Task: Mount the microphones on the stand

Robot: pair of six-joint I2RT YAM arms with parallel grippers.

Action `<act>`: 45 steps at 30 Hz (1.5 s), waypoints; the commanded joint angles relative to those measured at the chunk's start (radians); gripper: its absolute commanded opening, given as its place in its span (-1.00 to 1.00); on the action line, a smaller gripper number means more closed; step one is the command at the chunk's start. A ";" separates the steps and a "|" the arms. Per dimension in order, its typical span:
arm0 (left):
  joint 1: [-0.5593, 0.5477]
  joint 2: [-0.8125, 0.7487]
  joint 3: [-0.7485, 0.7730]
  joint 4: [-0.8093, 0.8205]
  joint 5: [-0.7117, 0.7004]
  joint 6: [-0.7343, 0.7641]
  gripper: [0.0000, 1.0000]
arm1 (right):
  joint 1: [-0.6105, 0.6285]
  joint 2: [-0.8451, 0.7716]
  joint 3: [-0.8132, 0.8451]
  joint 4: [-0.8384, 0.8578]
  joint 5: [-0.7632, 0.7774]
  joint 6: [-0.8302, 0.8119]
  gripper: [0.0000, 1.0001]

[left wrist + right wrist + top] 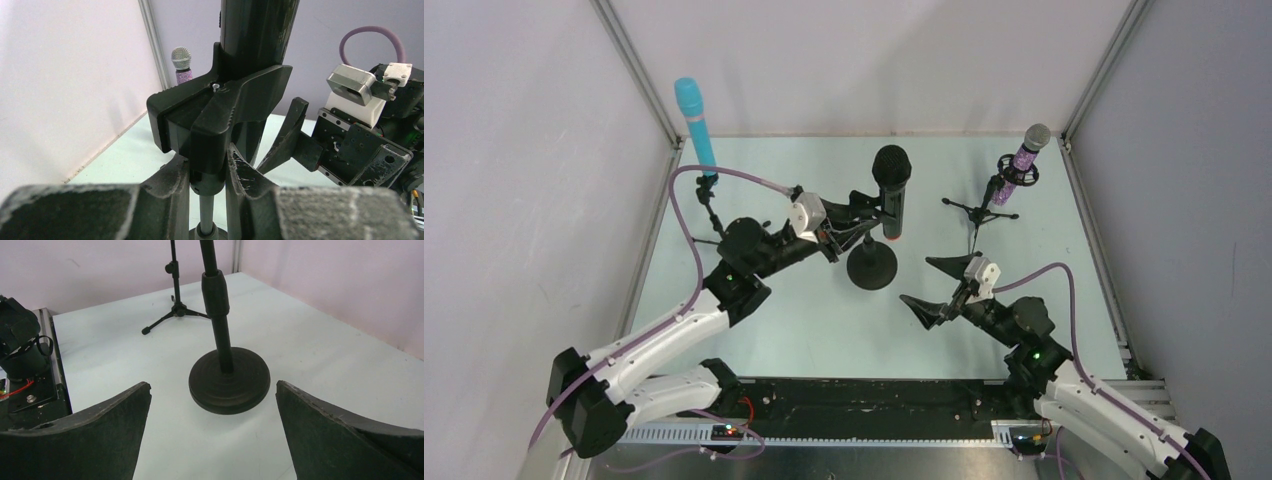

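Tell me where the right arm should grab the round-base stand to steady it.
Take the bare pole between the collar and the round base. It stands upright, so the right gripper, jaws open, can straddle it level from the near right; the left gripper clamps the lower part of the clip.

The clip (220, 115) is matt black plastic, the fingers (245, 175) scuffed, the purple microphone (182, 67) glittery.

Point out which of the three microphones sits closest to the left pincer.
The black microphone, on the middle round-base stand; the left pincer grips its clip. The light blue microphone and the purple microphone stand apart at the back corners.
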 commanded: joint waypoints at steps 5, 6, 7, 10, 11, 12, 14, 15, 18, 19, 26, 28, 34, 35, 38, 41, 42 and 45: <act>0.005 0.019 0.020 0.139 -0.051 0.017 -1.00 | -0.023 -0.058 -0.039 -0.092 0.031 0.041 0.99; 0.008 0.030 0.022 0.139 -0.056 0.016 -1.00 | -0.025 -0.053 -0.042 -0.087 0.033 0.049 0.99; 0.011 0.035 0.022 0.139 -0.058 0.015 -1.00 | -0.025 -0.051 -0.045 -0.081 0.034 0.051 0.99; 0.030 0.065 0.021 0.139 -0.069 0.007 -1.00 | -0.028 -0.042 -0.054 -0.072 0.040 0.060 0.99; 0.034 0.071 0.021 0.139 -0.070 0.007 -1.00 | -0.028 -0.042 -0.058 -0.071 0.040 0.062 0.99; 0.041 0.083 0.021 0.139 -0.071 0.006 -1.00 | -0.029 -0.042 -0.059 -0.070 0.041 0.061 0.99; 0.052 0.098 0.021 0.139 -0.070 0.011 -1.00 | -0.030 -0.041 -0.067 -0.069 0.045 0.063 0.99; 0.058 0.103 0.024 0.139 -0.070 0.012 -1.00 | -0.032 -0.041 -0.070 -0.070 0.045 0.064 0.99; 0.090 0.133 0.038 0.140 -0.067 0.014 -1.00 | -0.036 -0.043 -0.072 -0.082 0.045 0.064 0.99; 0.103 0.147 0.044 0.140 -0.064 0.018 -1.00 | -0.038 -0.044 -0.072 -0.090 0.043 0.064 0.99; 0.153 0.229 0.100 0.159 -0.047 0.051 -1.00 | -0.051 -0.056 -0.074 -0.128 0.043 0.065 0.99; 0.170 0.257 0.120 0.174 -0.036 0.049 -1.00 | -0.056 -0.059 -0.075 -0.136 0.044 0.065 0.99; 0.208 0.350 0.169 0.234 -0.004 0.040 -1.00 | -0.067 -0.073 -0.080 -0.158 0.041 0.065 0.99; 0.212 0.359 0.171 0.255 0.000 0.037 -1.00 | -0.068 -0.077 -0.081 -0.159 0.041 0.064 0.99; 0.220 0.395 0.170 0.300 0.015 0.025 -1.00 | -0.074 -0.086 -0.084 -0.163 0.041 0.064 0.99; 0.230 0.425 0.159 0.381 0.027 -0.011 -1.00 | -0.080 -0.090 -0.087 -0.167 0.040 0.064 1.00; 0.233 0.440 0.150 0.400 0.030 -0.026 -1.00 | -0.081 -0.092 -0.088 -0.169 0.039 0.064 1.00; 0.239 0.466 0.131 0.482 0.040 -0.055 -1.00 | -0.085 -0.094 -0.090 -0.175 0.037 0.062 0.99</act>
